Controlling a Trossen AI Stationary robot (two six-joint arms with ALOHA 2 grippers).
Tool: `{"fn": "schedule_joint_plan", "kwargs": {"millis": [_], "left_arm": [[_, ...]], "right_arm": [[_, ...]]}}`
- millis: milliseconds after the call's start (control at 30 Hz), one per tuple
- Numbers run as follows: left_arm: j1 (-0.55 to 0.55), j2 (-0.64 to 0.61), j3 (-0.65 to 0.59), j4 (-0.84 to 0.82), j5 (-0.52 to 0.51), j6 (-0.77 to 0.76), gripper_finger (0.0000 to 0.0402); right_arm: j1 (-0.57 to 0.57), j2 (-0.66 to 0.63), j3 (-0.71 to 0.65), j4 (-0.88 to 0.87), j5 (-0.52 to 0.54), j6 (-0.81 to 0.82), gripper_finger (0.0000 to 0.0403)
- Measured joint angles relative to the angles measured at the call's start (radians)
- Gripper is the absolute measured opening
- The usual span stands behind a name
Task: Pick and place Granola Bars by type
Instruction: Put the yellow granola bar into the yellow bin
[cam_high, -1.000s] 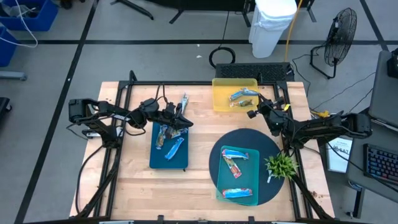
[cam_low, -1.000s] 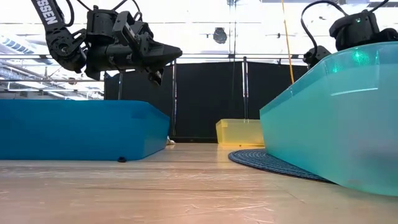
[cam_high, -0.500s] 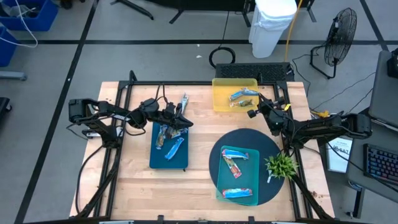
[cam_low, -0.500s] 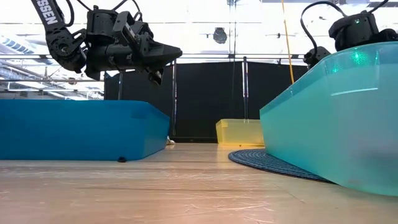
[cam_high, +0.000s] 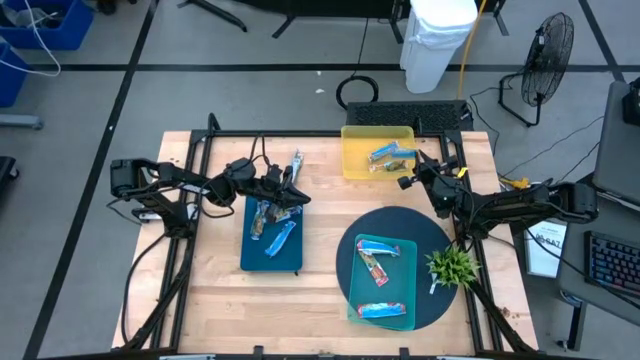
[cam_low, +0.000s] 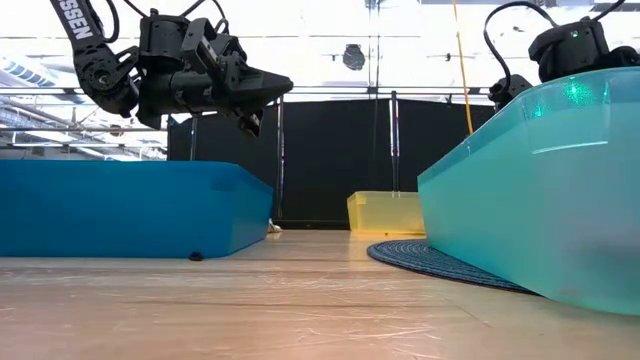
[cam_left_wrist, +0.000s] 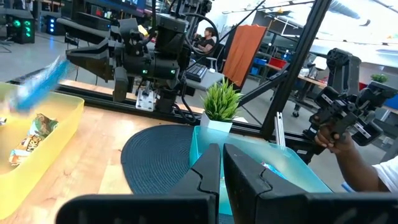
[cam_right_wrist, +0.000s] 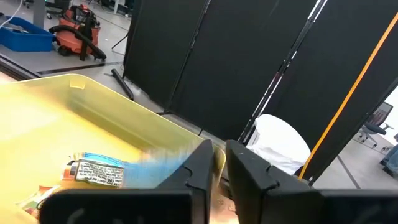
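Note:
My right gripper (cam_high: 402, 181) (cam_right_wrist: 217, 155) hovers slightly open at the middle of the right edge of the yellow tray (cam_high: 348, 135). A blue granola bar (cam_right_wrist: 158, 163) (cam_left_wrist: 38, 84) shows blurred in the air just over that tray. Below it lie another blue bar (cam_right_wrist: 99, 171) and mottled bars (cam_left_wrist: 40, 124). My left gripper (cam_high: 298, 197) (cam_left_wrist: 222, 155) is shut and empty above the far end of the blue tray (cam_high: 245, 250). That tray holds blue and mottled bars (cam_high: 272, 225). More bars (cam_high: 378, 258) lie in the teal tray (cam_high: 408, 280).
The teal tray sits on a dark round mat (cam_high: 440, 235), with a small green plant (cam_high: 450, 265) at the mat's right edge. A black frame rail runs along the table's far and side edges. Bare wood (cam_high: 320, 215) lies between the trays. A person's hand (cam_left_wrist: 339, 140) shows beyond the table.
Both arms have kept still. A blue bar is dropping from my right gripper into the yellow tray; only the bar is blurred in both wrist views.

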Motion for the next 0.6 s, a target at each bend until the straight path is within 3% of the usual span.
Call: {"fn": "schedule_joint_plan", "kwargs": {"millis": [367,467,600], "left_arm": [[-0.002,0.0,0.0,-0.01,0.0,-0.013,0.0021],[-0.002,0.0,0.0,-0.024,0.0,-0.022,0.0021],[-0.002,0.0,0.0,-0.052,-0.001,-0.022,0.0021]], "right_arm": [[0.0,0.0,0.0,0.001,-0.011,0.032,0.0108],[0.0,0.0,0.0,0.009,-0.09,0.062,0.0118],[0.0,0.0,0.0,0.045,-0.307,0.088,0.0123]]}}
